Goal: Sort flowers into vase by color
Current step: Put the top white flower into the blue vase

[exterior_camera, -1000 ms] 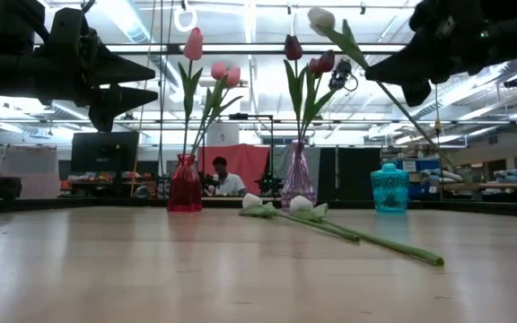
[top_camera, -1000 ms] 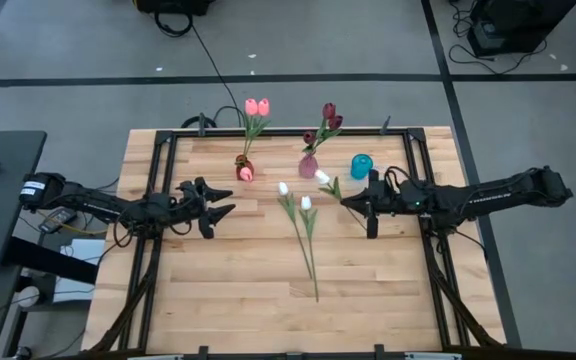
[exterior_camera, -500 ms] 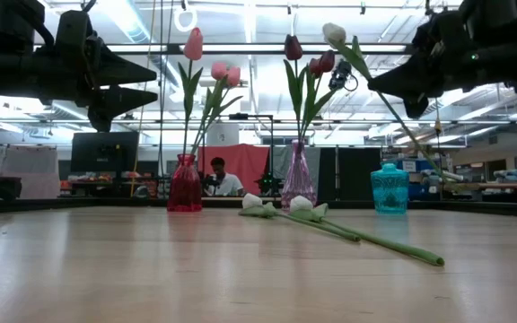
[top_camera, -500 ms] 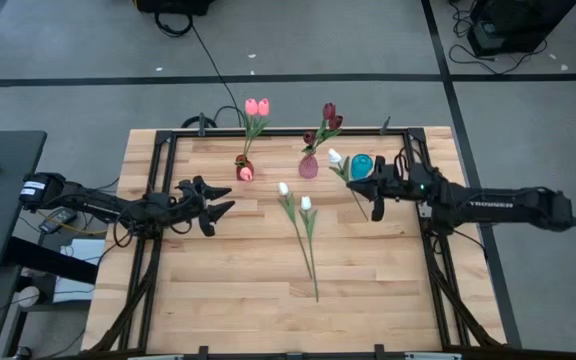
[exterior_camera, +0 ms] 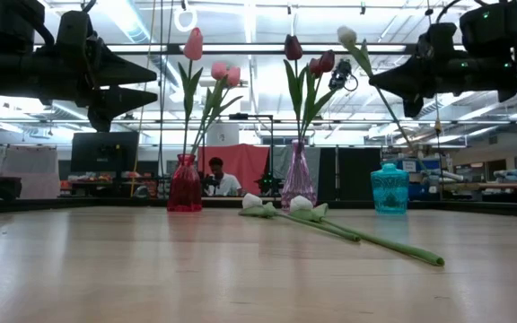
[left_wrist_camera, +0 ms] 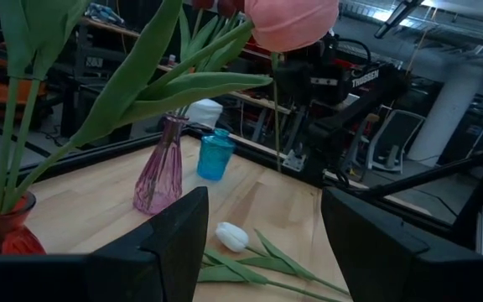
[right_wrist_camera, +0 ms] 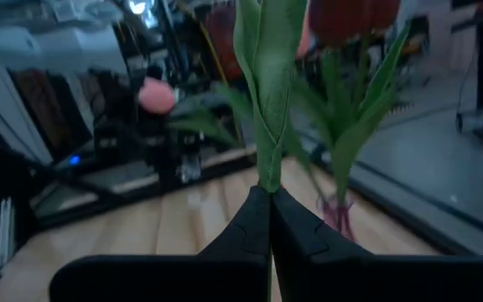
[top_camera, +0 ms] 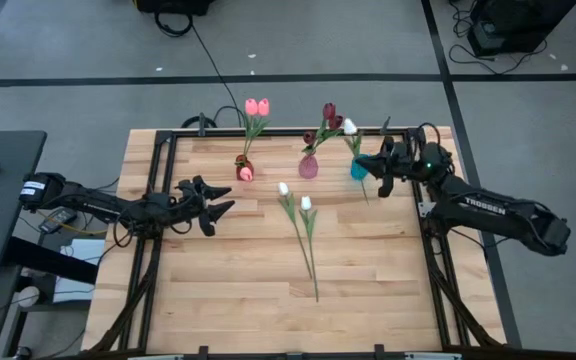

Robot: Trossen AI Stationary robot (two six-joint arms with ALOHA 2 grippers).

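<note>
White tulip (top_camera: 349, 127): held in the air, stem (exterior_camera: 386, 112) slanting down to just above the blue vase (top_camera: 360, 168).
Right hand (top_camera: 380, 166): clamped on that stem, near the vase.
Left hand (top_camera: 220, 201): fingers apart, waiting left of the red vase (top_camera: 244, 168).
Step well done: tip stem upright, centre its end over the vase mouth, lower, then release.
Remaining: 2 white tulips (top_camera: 294, 196) on the table (top_camera: 218, 290).

table (top_camera: 218, 290): light wood | three vases (top_camera: 308, 166) | two white tulips (top_camera: 303, 225)
</note>
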